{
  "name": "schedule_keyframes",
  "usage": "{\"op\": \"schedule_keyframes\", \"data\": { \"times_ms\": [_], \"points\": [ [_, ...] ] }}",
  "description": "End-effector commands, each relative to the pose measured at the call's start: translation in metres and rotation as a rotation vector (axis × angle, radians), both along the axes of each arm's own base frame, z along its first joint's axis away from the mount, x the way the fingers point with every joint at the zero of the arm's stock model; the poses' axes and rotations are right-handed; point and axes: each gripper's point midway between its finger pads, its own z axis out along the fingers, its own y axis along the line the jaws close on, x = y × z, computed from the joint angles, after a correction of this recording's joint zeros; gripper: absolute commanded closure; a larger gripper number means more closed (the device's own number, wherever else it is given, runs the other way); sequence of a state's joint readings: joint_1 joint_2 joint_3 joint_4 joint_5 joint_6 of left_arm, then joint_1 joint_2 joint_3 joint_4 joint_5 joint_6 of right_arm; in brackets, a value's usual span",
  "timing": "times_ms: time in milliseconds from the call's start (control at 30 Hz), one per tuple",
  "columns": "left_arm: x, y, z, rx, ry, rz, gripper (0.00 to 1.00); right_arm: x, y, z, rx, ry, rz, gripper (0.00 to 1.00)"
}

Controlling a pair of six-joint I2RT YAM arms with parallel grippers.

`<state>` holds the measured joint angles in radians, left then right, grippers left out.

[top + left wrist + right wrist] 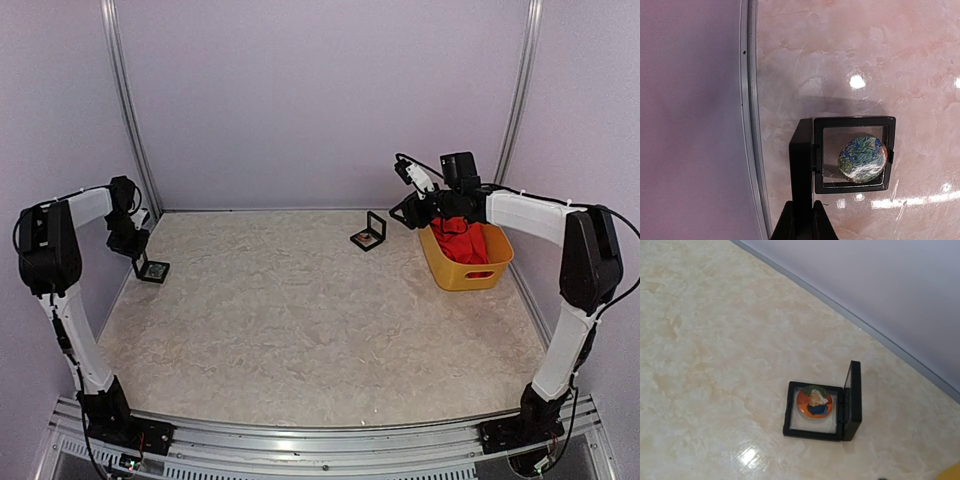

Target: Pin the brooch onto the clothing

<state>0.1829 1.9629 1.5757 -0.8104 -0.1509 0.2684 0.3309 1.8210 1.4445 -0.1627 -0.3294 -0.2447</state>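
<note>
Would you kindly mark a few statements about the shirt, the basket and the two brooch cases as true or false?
1. The bright red fabric T-shirt lies bundled inside the yellow plastic basket. True.
2. That basket stands on the left side of the marbled table. False: it stands on the right side.
3. The black square case by the table's left edge holds an orange pin. False: its round brooch is blue-green.
4. The second black case, holding the orange round brooch, is open with its lid standing upright. True.
</note>
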Motion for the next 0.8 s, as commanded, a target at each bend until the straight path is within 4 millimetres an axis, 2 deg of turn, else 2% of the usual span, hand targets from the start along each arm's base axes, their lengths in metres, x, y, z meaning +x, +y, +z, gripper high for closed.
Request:
{"op": "schedule_keyframes", "data": {
  "times_ms": [0, 100, 133, 233, 267, 367, 433, 500, 600, 700, 767],
  "points": [
    [0.006, 0.008, 0.001, 0.002, -0.023, 0.022, 1.00, 0.000, -0.008, 0.027, 0.026, -0.024, -0.046, 0.39],
    [0.007, 0.009, 0.000, 0.002, -0.023, 0.024, 0.99, 0.009, -0.026, 0.029, 0.019, -0.018, -0.141, 0.37],
    [0.007, 0.010, -0.001, 0.002, -0.021, 0.025, 0.94, 0.012, -0.036, 0.030, 0.019, -0.014, -0.180, 0.37],
    [0.007, 0.009, -0.004, -0.007, -0.017, 0.024, 0.66, 0.020, -0.069, 0.030, 0.029, -0.003, -0.295, 0.37],
    [0.006, 0.008, -0.004, -0.011, -0.017, 0.022, 0.59, 0.022, -0.081, 0.029, 0.031, 0.003, -0.331, 0.37],
    [0.009, 0.009, 0.007, -0.001, -0.046, 0.029, 0.47, 0.028, -0.117, 0.020, 0.011, 0.031, -0.441, 0.36],
    [0.011, 0.011, 0.019, 0.009, -0.074, 0.035, 0.40, 0.029, -0.133, 0.002, -0.008, 0.097, -0.486, 0.36],
    [0.015, 0.011, 0.035, 0.019, -0.121, 0.039, 0.33, 0.026, -0.133, -0.012, -0.026, 0.145, -0.481, 0.37],
    [0.020, 0.006, 0.066, 0.034, -0.213, 0.028, 0.28, 0.016, -0.117, -0.029, -0.020, 0.200, -0.428, 0.38],
    [0.023, -0.012, 0.095, 0.046, -0.303, -0.009, 0.27, 0.006, -0.110, -0.050, -0.031, 0.249, -0.421, 0.40],
    [0.021, -0.027, 0.109, 0.056, -0.350, -0.042, 0.26, 0.002, -0.106, -0.059, -0.014, 0.277, -0.418, 0.42]
  ]
}}
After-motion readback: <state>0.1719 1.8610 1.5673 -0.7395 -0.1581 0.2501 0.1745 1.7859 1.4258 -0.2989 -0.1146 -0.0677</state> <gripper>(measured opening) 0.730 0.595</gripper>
